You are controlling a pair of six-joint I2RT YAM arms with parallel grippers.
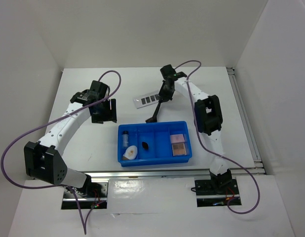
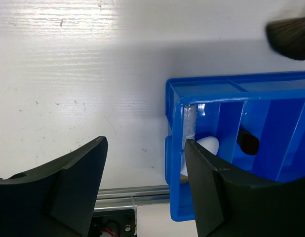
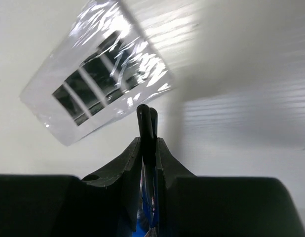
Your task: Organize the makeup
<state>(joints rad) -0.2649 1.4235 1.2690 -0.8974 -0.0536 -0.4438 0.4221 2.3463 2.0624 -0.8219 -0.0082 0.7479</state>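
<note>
Nearest me, the blue tray (image 1: 153, 162) held the vial (image 1: 125, 137) and the white oval piece (image 1: 130, 152) at its left end. A small black item (image 1: 145, 145) sat just right of them, and the two pink/tan squares (image 1: 177, 139) were at the right end. My left gripper (image 2: 145, 143) hung spread wide just left of the tray, nothing in it. Further back, the right gripper (image 3: 148, 145) was pinched tight on the black brush (image 1: 156, 111), bristle end down by the tray's far wall. Just beyond that, the clear palette (image 3: 100, 74) lay flat on the table (image 1: 93, 143).
</note>
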